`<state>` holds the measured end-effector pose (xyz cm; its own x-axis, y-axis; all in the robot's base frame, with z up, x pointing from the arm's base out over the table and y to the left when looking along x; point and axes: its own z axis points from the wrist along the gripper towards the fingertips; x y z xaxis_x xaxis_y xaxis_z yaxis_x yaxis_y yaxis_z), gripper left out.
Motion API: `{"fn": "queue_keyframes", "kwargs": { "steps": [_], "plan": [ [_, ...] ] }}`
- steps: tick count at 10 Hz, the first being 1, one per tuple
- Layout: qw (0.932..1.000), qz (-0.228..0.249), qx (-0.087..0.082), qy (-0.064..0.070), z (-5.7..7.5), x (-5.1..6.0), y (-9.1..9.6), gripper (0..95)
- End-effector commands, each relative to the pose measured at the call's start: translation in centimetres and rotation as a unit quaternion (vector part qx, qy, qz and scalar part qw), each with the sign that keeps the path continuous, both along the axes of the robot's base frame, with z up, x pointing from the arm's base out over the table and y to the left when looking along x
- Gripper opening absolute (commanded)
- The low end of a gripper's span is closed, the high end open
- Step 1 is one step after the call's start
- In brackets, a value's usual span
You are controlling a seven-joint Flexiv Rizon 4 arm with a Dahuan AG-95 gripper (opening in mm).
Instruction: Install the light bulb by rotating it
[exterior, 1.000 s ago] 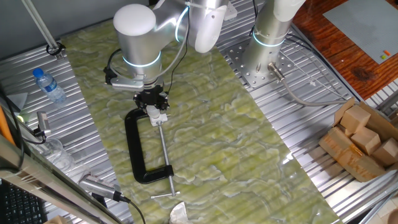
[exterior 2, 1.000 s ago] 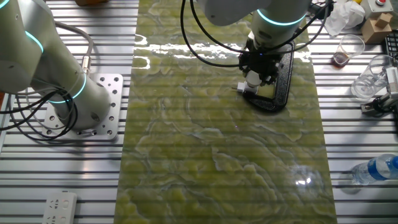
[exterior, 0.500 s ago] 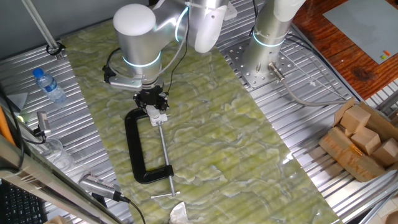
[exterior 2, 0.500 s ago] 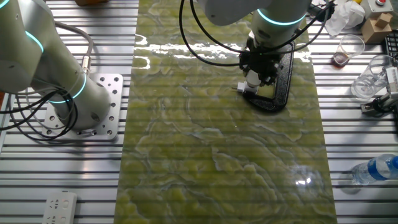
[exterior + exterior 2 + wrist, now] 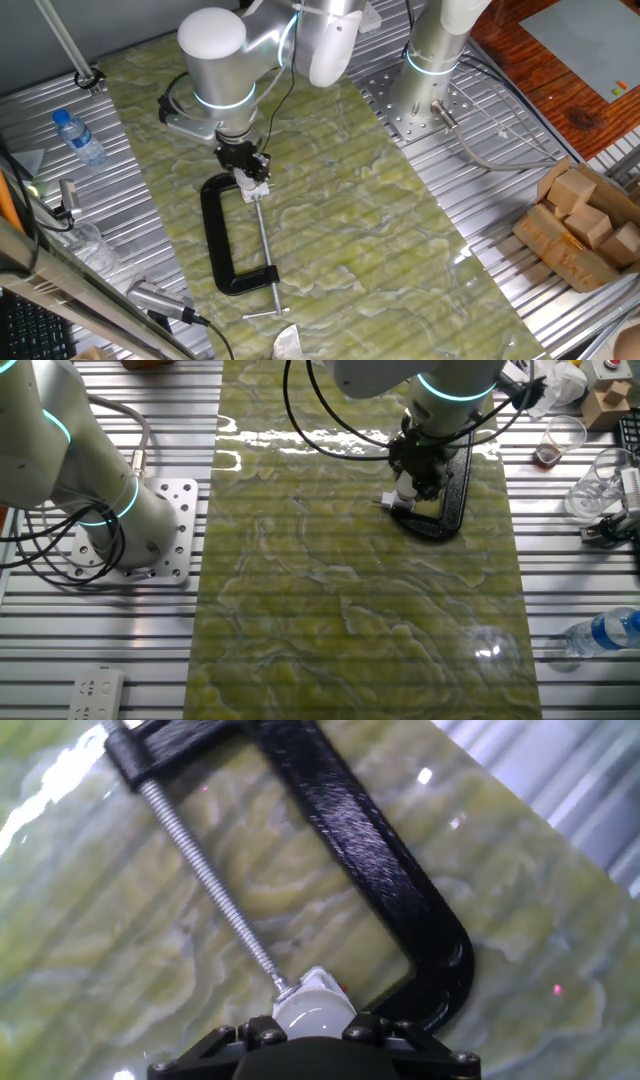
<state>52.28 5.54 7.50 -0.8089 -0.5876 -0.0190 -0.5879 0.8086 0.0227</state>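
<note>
The light bulb (image 5: 312, 1011) sits at the bottom centre of the hand view, seated in the white socket (image 5: 322, 984) held by the black C-clamp (image 5: 380, 870). My gripper (image 5: 312, 1038) is clamped around it. I judge it light, smooth and fragile, so I'd grip its rounded sides gently.

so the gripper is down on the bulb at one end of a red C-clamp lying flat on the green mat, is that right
Nearly: the C-clamp is black, not red, as the hand view shows. The rest holds: the gripper is down on the light bulb at one end of the clamp, flat on the green mat.
</note>
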Motion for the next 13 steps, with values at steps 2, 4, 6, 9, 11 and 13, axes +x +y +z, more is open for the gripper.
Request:
{"fn": "queue_keyframes", "kwargs": {
  "steps": [2,4,6,9,11,13],
  "plan": [
    [0.9871,-0.159,-0.003,0.014,-0.01,0.01,-0.05,0.0],
    [0.9741,-0.225,-0.003,0.02,-0.06,-0.04,-0.08,0.0],
    [0.9629,-0.269,-0.003,0.022,-0.06,-0.05,-0.08,0.0],
    [0.9407,-0.338,-0.002,0.022,-0.07,-0.08,-0.1,0.0],
    [0.93,-0.367,-0.003,0.022,-0.08,-0.09,-0.11,0.0],
    [0.9329,-0.359,-0.003,0.022,-0.08,-0.09,-0.11,0.0]
  ]
}}
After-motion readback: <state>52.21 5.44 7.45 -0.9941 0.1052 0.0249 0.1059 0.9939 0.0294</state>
